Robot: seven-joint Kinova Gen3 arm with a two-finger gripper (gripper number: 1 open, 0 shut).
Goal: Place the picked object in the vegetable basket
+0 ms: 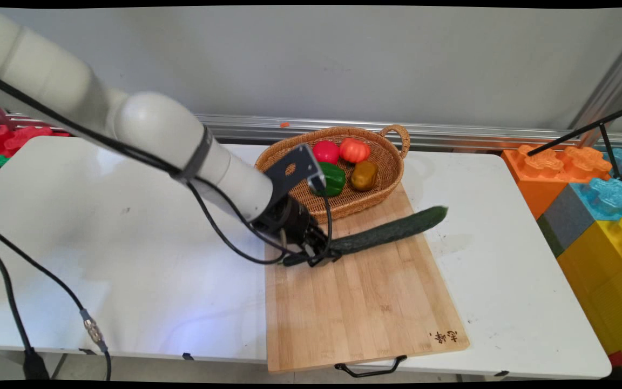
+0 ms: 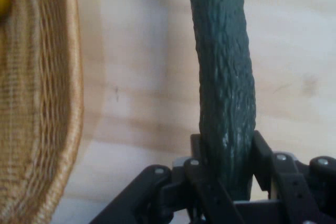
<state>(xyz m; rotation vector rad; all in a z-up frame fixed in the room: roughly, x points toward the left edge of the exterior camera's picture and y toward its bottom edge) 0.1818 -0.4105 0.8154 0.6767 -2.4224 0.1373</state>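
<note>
**Inspector:** One item is in the grasp: the black two-finger gripper (image 1: 319,254) is clamped on the near-left end of a long dark green bumpy cucumber (image 1: 392,230). The hand view confirms it, with the cucumber (image 2: 224,93) running up between the fingers (image 2: 265,153), which press its sides.

**Clerk:** Where is the cucumber?

**Inspector:** Above the pale bamboo cutting board (image 1: 359,302), across its far portion. The held end sits near the board's left edge; the other end reaches past the board's far right corner, over the white table (image 1: 100,232). It is lifted off the board.

**Clerk:** Anything else by the board?

**Inspector:** An oval woven wicker basket with a loop handle (image 1: 392,141) overlaps the board's far edge. Inside are a red round fruit (image 1: 326,152), an orange pumpkin-shaped piece (image 1: 355,149), a green bell pepper (image 1: 332,179) and a brown-yellow pepper (image 1: 364,175). The basket's wall (image 2: 47,108) shows at the left of the hand view, apart from the cucumber. Large coloured building blocks (image 1: 597,205) stand well to the board's right, beyond the table's edge.
</note>
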